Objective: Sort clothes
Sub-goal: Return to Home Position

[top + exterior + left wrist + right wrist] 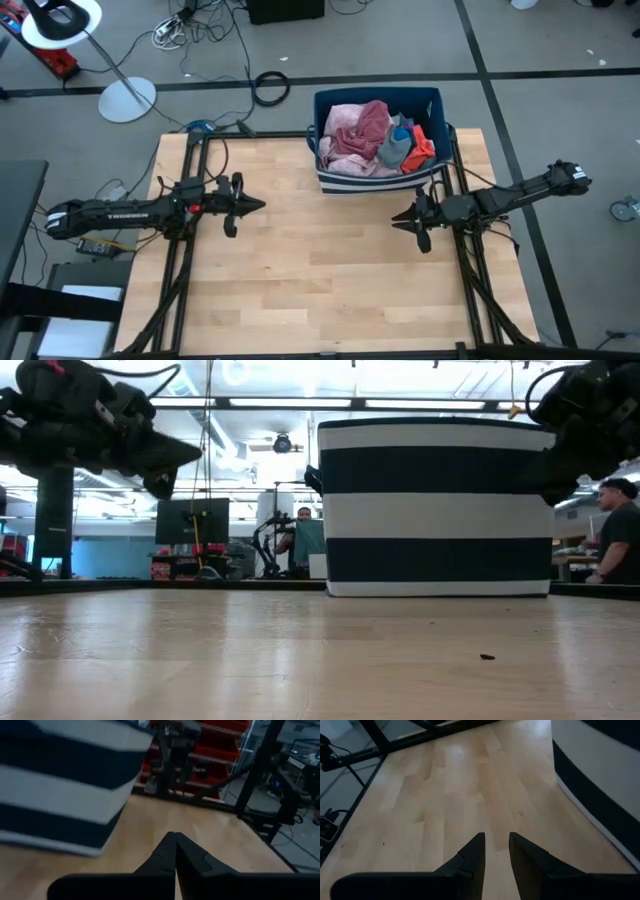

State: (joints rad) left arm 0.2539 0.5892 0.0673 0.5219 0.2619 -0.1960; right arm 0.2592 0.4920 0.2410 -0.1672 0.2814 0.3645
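- Clothes (372,140): heaped inside striped dark blue and white bin (350,182), pink on top, teal-grey, bright blue and red-orange bits beside it.
- Bin: at far edge of wooden surface (300,265), right of centre.
- Left pincer (258,205): fingers pressed together, empty, raised over left part of surface, pointing toward middle.
- Right pincer (397,220): fingers slightly apart, empty, raised over right part of surface, just in front of bin's near right corner.
- Both pincers well apart, nothing lying on surface between the 2.
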